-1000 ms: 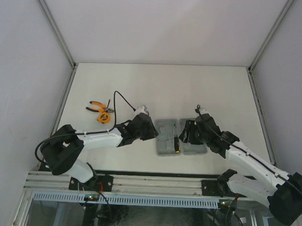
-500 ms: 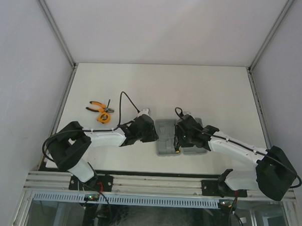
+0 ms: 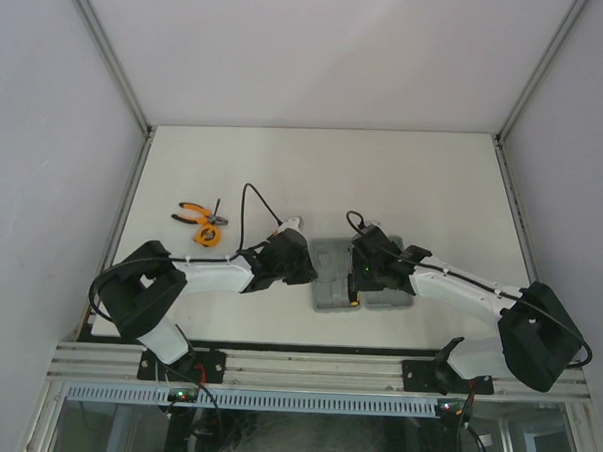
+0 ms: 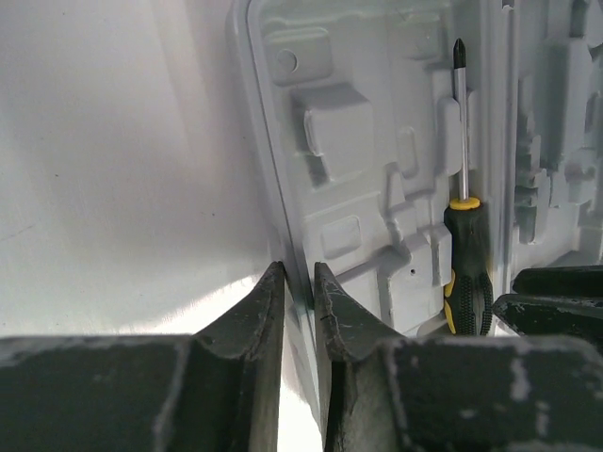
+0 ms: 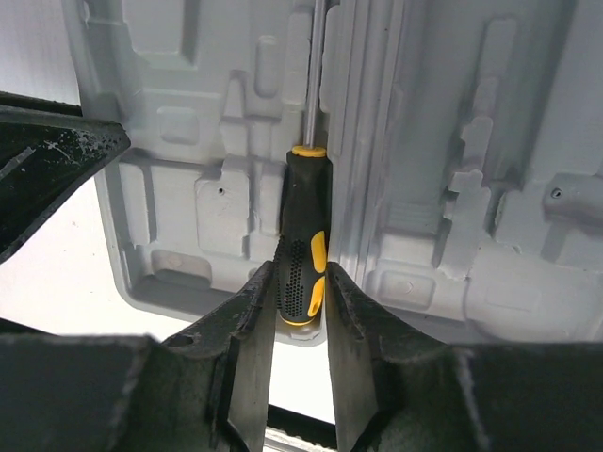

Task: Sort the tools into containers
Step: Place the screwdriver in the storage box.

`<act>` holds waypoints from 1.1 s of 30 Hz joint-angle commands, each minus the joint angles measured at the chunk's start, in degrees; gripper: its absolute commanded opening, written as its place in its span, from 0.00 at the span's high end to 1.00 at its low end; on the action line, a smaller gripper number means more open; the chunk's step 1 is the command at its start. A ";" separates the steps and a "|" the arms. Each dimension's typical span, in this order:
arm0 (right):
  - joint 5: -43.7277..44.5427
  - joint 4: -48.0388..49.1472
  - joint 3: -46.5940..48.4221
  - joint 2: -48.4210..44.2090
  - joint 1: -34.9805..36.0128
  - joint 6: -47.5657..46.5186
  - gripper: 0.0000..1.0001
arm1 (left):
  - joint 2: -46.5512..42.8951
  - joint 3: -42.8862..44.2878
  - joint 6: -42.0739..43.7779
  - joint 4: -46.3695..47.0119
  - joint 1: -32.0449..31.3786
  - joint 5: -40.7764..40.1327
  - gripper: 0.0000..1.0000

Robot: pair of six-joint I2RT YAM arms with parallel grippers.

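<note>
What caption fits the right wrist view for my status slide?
Right gripper closes in on the handle of a yellow-and-black screwdriver lying in the open grey tool case, beside its hinge.

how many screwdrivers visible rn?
1 clear screwdriver: in the left half of the case beside the hinge, handle just below the fingers of the right gripper. A thin dark item by the pliers could be another, too small to tell; arms may hide more.

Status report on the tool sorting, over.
Left fingers pinching the tool case at its left rim. Right fingers closing above the screwdriver handle, lying in the case by the hinge. Pliers and tape measure loose on table, well clear.
</note>
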 commanded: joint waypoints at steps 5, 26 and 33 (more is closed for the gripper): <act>-1.83 3.01 1.84 1.77 -0.24 -1.00 0.76 | 0.47 2.41 1.21 1.17 -0.10 -0.06 0.82; -0.76 -3.03 3.54 11.10 0.94 -1.32 0.92 | -0.24 2.91 0.12 1.17 -1.04 0.43 0.87; -4.53 -1.46 2.57 21.38 2.87 1.24 1.00 | -0.57 3.69 0.21 1.02 -1.76 0.74 0.88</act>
